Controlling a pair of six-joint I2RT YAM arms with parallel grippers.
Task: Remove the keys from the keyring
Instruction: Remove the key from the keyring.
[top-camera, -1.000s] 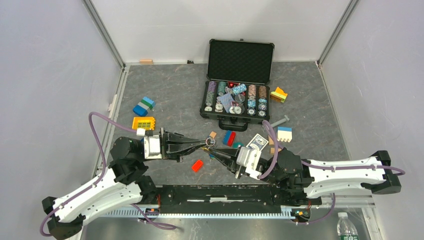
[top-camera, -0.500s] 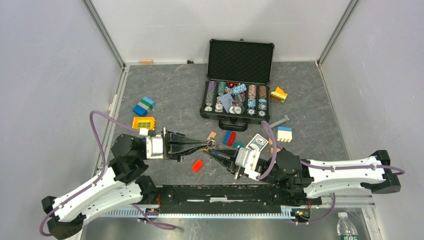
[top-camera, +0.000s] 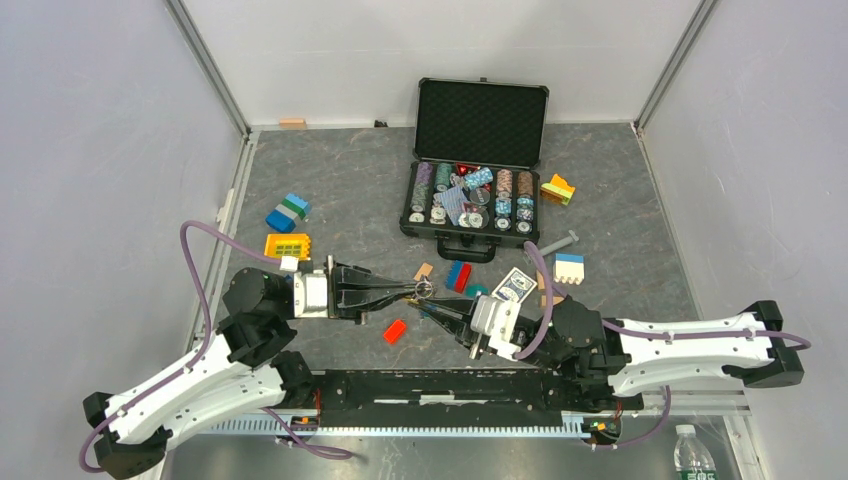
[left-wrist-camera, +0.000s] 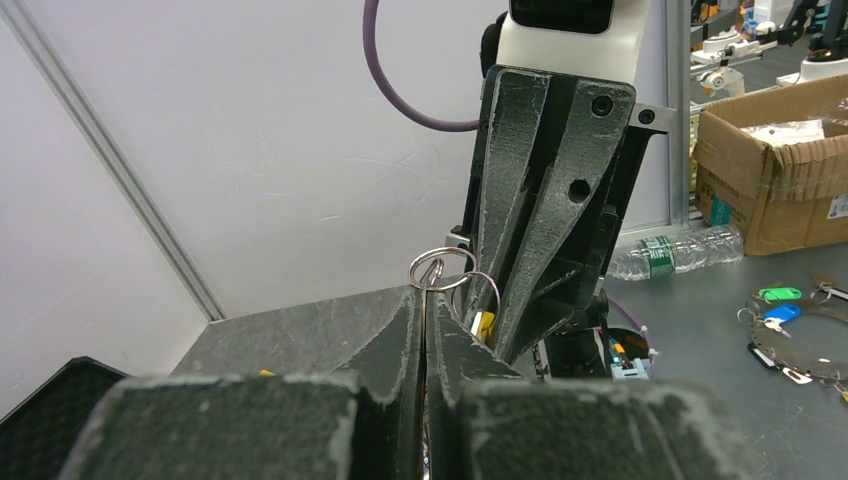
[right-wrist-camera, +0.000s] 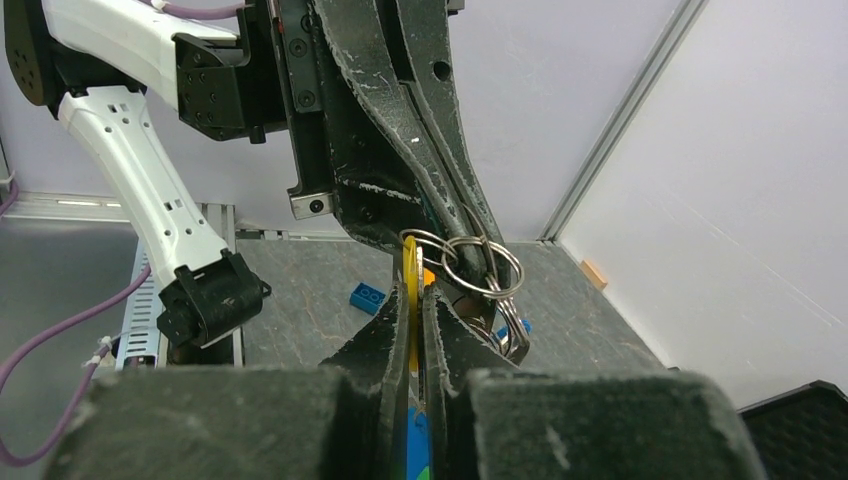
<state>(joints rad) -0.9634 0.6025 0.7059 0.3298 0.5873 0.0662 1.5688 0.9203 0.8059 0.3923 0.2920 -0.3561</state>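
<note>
The grey table (top-camera: 340, 180) carries an open poker chip case (top-camera: 480, 120) at the back and scattered toy blocks (top-camera: 287, 212), but both arms work well forward of that clutter, meeting nose to nose above the bare middle strip near a red block (top-camera: 395, 331).

The left gripper (top-camera: 408, 289) reaches in from the left with its fingers pressed together on the wire of the keyring (top-camera: 423, 288). In its wrist view the loop (left-wrist-camera: 441, 270) stands just above the closed tips (left-wrist-camera: 424, 300). This looks like an anchoring hold, keeping the ring fixed and lifted off the table so the other arm has something to pull against.

The right gripper (top-camera: 432, 308) comes from the opposite side and pinches the yellow-headed key (right-wrist-camera: 409, 290) flat between its pads (right-wrist-camera: 416, 300), the coils of the ring (right-wrist-camera: 482, 265) just beside and above it. Gripping the head probably gives leverage to slide the key around the coil. A further silver piece hangs below the ring; what it is I cannot tell.
</note>
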